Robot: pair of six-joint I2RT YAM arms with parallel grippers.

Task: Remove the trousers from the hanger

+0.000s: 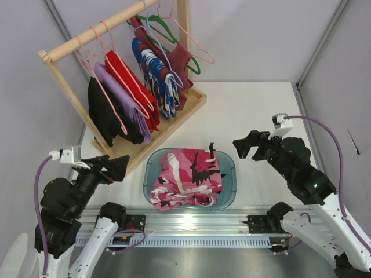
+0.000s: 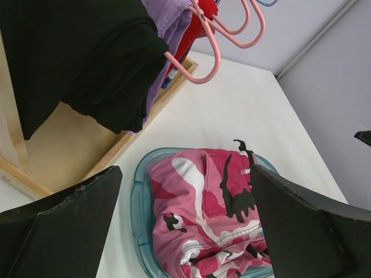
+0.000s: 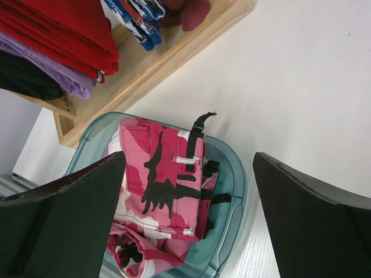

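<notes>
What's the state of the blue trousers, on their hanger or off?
On. The trousers hang draped over the light-blue hanger, whose hook sits on the wooden rack rail, beside the other hung garments.

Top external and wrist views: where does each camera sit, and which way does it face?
Top external: above and behind the arms, looking down at the table, wooden rack and trousers; both arms show, left hand and right hand open.
Left wrist: on the left arm, facing the teal basin and a black garment; its two fingers show.
Right wrist: on the right arm, facing the basin and the rack's base; its fingers show.
Shared: all three see the basin and the camouflage garment.
</notes>
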